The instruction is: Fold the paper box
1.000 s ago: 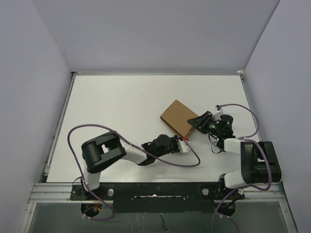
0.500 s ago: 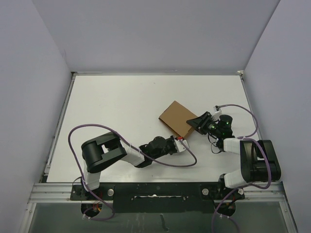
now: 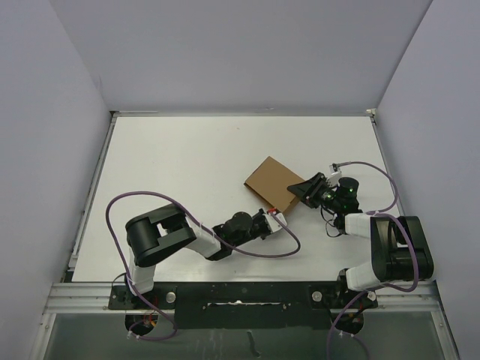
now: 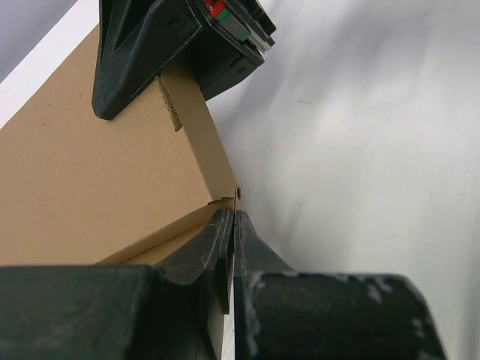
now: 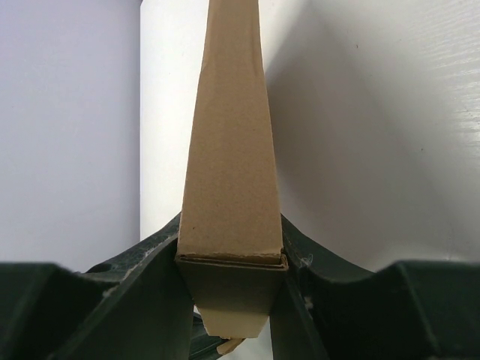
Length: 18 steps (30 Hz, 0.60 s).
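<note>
The paper box (image 3: 270, 180) is a flat brown cardboard mailer lying right of the table's middle. My right gripper (image 3: 304, 188) is shut on its right end. In the right wrist view the box's narrow side (image 5: 231, 150) stands squeezed between both fingers of that gripper (image 5: 231, 259). My left gripper (image 3: 280, 217) is shut and sits low at the box's near corner. In the left wrist view its closed tips (image 4: 234, 217) touch that corner of the box (image 4: 90, 172), with a slightly raised flap edge beside them. The right gripper's black fingers (image 4: 142, 52) clamp the far end.
The white table (image 3: 180, 165) is bounded by pale walls at the left, back and right. Purple cables (image 3: 373, 166) loop beside each arm. The right arm's base (image 3: 322, 296) stands close to the table's right edge.
My left gripper has turned a little at the box's near corner, still shut. The box has shifted slightly left; the right gripper keeps its hold.
</note>
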Motion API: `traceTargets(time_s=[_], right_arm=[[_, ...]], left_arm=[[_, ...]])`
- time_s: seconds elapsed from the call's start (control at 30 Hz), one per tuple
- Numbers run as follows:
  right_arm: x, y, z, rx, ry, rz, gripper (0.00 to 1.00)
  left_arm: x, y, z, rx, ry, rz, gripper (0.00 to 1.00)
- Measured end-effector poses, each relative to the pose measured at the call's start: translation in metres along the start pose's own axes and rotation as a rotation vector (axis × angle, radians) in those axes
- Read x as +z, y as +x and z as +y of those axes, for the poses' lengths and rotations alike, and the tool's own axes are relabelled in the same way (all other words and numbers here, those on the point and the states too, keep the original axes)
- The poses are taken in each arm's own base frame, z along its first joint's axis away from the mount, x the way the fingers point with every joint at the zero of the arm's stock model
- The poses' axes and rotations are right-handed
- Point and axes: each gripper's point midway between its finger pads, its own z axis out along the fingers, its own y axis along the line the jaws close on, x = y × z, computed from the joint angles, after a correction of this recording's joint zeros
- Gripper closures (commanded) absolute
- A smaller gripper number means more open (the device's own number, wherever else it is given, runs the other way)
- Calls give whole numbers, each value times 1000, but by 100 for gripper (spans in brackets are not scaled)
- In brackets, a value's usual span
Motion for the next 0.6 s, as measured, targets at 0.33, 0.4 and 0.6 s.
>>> traceTargets(time_s=[0.33, 0.4, 0.6], right_arm=[[0, 0, 0, -1, 0, 1, 78], [0, 0, 0, -2, 0, 1, 78], [1, 0, -2, -5, 1, -1, 78]], left_arm=[[0, 1, 1, -46, -6, 2, 95], [1, 0, 1, -51, -7, 4, 92], [4, 0, 1, -64, -6, 13, 88]])
